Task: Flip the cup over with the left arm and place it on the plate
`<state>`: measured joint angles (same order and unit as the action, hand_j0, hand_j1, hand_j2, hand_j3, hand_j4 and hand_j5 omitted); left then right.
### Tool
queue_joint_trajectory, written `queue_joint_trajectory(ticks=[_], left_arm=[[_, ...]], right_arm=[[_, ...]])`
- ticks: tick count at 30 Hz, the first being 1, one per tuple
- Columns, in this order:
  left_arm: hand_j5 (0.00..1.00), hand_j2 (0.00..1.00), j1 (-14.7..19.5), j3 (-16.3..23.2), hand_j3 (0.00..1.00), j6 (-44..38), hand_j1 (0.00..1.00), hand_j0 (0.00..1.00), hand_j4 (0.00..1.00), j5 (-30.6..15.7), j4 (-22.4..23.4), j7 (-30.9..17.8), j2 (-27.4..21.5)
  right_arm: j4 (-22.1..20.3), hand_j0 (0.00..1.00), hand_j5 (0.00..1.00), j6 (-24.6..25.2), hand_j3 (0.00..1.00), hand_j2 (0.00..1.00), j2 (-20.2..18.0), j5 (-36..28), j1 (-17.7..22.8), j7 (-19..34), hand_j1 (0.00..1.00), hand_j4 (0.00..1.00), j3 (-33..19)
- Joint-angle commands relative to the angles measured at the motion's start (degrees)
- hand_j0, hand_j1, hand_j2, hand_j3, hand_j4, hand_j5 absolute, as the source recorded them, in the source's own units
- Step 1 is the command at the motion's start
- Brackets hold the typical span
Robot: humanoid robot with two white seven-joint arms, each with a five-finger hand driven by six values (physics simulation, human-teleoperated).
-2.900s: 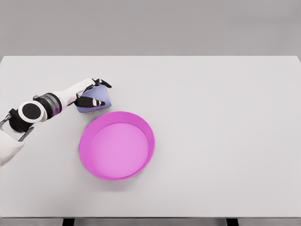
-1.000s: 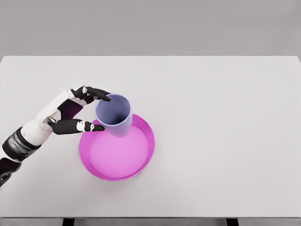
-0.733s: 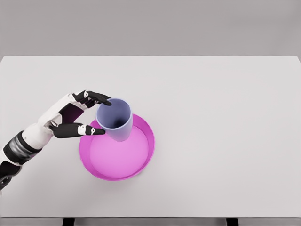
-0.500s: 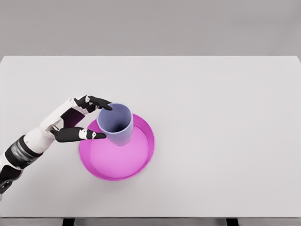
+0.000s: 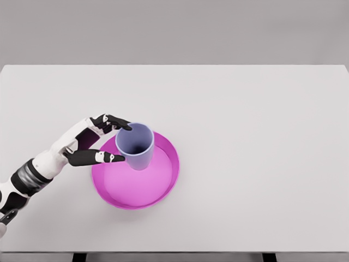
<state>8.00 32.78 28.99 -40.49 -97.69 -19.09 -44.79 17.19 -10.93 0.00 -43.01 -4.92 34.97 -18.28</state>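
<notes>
Lavender-blue and smooth-walled, the cup (image 5: 135,146) stands mouth-up over the plate's (image 5: 163,188) eleven o'clock sector, its opening turned toward the camera and its base down inside the magenta rim. Whether the base already rests on the plate floor or hangs just above it cannot be told from this angle. The plate itself, a shallow round dish with a raised lip, lies on the white counter (image 5: 262,136) left of centre.

At the cup's nine o'clock is the left hand (image 5: 92,142), its white arm coming in from the lower left. Its dark fingers (image 5: 117,123) reach the upper wall near the rim at about ten o'clock, and the thumb reaches the wall at about eight o'clock, so the hand brackets the cup in a wide pinch; contact looks light, and a true grip cannot be confirmed from here. The right arm is out of sight.

By its look the cup is a light, rigid, thin-walled tumbler, likely plastic, with a slick tapered surface. Such a shape would probably slip upward out of a loose pinch, so the surest hold seems to be across the wall just below the rim, opposing thumb and fingers, without squeezing hard enough to tip it against the plate lip.
</notes>
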Motion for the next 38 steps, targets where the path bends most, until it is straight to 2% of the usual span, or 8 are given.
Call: queue_joint_trajectory(ticks=[1, 8, 10, 13, 27, 30, 34, 38], left_arm=[[0.62, 0.62, -0.1, 0.1, 0.62, -0.1, 0.62, 0.62, 0.62, -0.2, 0.8, 0.0, 0.3], [0.64, 0.64, -0.4, 0.8, 0.64, -0.3, 0.64, 0.64, 0.64, 0.4, 0.6, 0.1, 0.3], [0.86, 0.86, -0.4, 0.8, 0.86, -0.3, 0.86, 0.86, 0.86, 0.6, 0.6, 0.0, 0.2], [0.97, 0.97, -0.3, 0.7, 0.97, -0.3, 0.97, 0.97, 0.97, 0.6, 0.5, 0.0, 0.1], [1.00, 1.00, -0.6, 0.4, 1.00, -0.3, 1.00, 1.00, 1.00, 0.6, 0.2, 0.0, -0.5], [1.00, 1.00, 0.6, -0.2, 1.00, 2.8, 1.00, 1.00, 1.00, 0.3, -1.4, -0.6, -8.5], [1.00, 1.00, 9.0, 0.1, 1.00, 6.0, 1.00, 1.00, 1.00, 0.4, 0.9, -15.9, -15.3], [1.00, 1.00, 10.5, 0.9, 1.00, 6.0, 1.00, 1.00, 1.00, 0.4, 1.5, -15.9, -15.3]], right_arm=[[-0.1, 1.00, 1.00, -0.1, 1.00, 1.00, 0.0, 0.0, 0.1, 0.0, 1.00, 1.00, 0.0], [0.0, 1.00, 1.00, 0.0, 1.00, 1.00, 0.0, 0.0, 0.0, 0.0, 1.00, 1.00, 0.0], [0.0, 1.00, 1.00, -0.1, 1.00, 1.00, 0.0, 0.0, 0.0, 0.0, 1.00, 1.00, 0.0], [0.0, 1.00, 1.00, -0.1, 1.00, 1.00, 0.0, 0.0, 0.0, 0.0, 1.00, 1.00, 0.0], [0.0, 1.00, 1.00, 0.0, 1.00, 1.00, 0.0, 0.0, 0.1, 0.0, 1.00, 1.00, 0.0], [0.0, 1.00, 1.00, 0.0, 1.00, 1.00, 0.0, 0.0, 0.0, 0.0, 1.00, 1.00, 0.0], [0.0, 1.00, 1.00, -0.1, 1.00, 1.00, 0.0, 0.0, 0.1, 0.0, 1.00, 1.00, 0.0], [-0.1, 1.00, 1.00, -0.1, 1.00, 1.00, 0.0, 0.0, 0.0, 0.0, 1.00, 1.00, 0.0]])
